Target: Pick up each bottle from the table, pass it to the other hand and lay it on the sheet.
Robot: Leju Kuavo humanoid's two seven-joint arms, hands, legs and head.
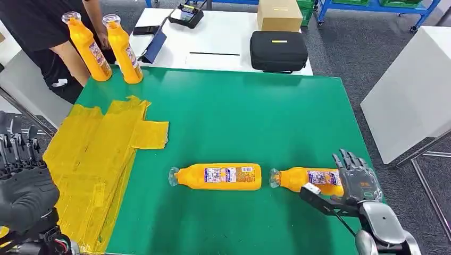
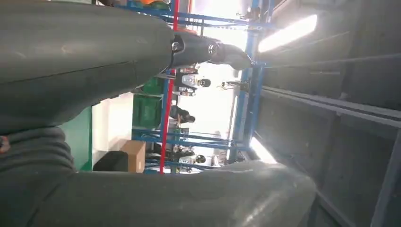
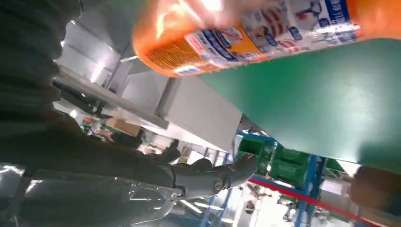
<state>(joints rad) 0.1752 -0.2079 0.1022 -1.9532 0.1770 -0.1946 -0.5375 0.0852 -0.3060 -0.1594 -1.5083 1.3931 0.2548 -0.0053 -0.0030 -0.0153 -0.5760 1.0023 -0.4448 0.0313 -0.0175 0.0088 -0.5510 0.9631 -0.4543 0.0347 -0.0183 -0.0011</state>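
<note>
At the green table's right edge, the right hand [image 1: 355,178] is spreading open, empty, around the nearer orange bottle [image 1: 306,179], readying a grasp.

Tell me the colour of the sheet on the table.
Yellow sheet, clearest in the head view.

The base end of the bottle at four o'clock [image 1: 308,179] is covered by the right hand [image 1: 357,178]; contact between hand and bottle cannot be confirmed. In the right wrist view that bottle [image 3: 265,33] is blurred and cut off at the frame edge, label unreadable. The left hand [image 1: 22,183] is cropped at eight o'clock. The person at eleven o'clock [image 1: 48,32] is cut off above the torso.
</note>
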